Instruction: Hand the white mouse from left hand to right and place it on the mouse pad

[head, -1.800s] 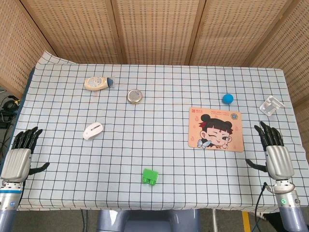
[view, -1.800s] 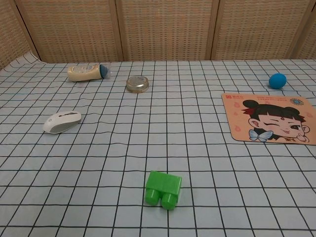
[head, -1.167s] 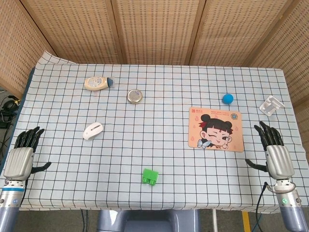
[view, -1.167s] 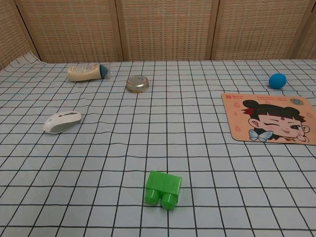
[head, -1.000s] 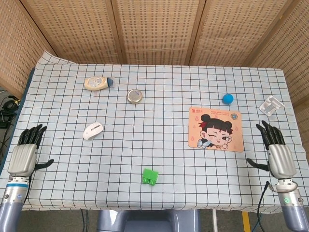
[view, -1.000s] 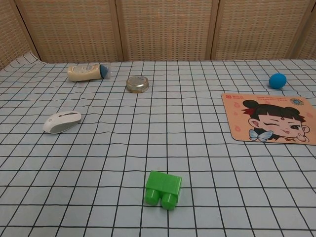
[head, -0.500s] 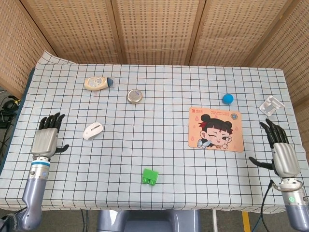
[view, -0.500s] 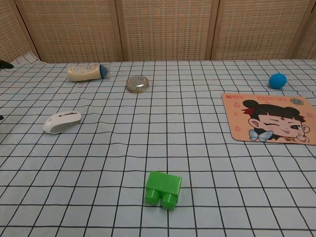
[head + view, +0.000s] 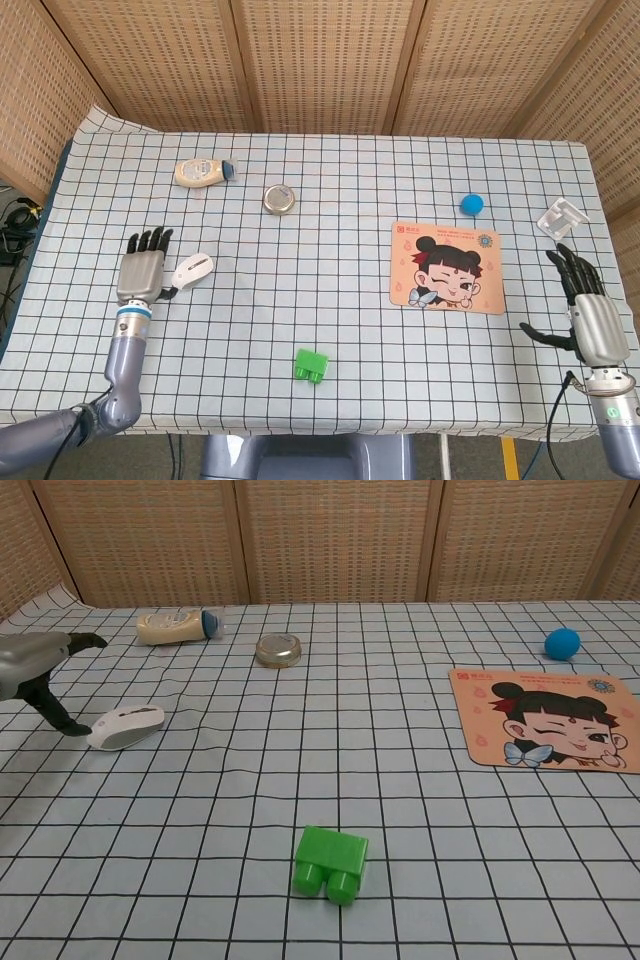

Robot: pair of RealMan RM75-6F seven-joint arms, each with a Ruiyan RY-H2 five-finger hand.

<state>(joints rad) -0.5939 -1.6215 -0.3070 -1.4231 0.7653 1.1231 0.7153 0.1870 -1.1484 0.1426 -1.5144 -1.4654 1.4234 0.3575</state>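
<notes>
Checked tablecloth point(image 9: 330, 300), left hand point(image 9: 141, 272) now beside white mouse point(image 9: 192, 270).

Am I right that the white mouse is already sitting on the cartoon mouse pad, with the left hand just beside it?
Not quite. The white mouse lies on the checked cloth far left of the mouse pad, as the head view shows. The left hand is indeed just beside it, fingers apart.

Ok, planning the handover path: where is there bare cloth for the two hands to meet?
The widest free patch lies mid-table, bordered by the white mouse on the left, the mouse pad on the right, the tin lid behind and the green block in front. It is tightest around the left hand, beside the mouse.
</notes>
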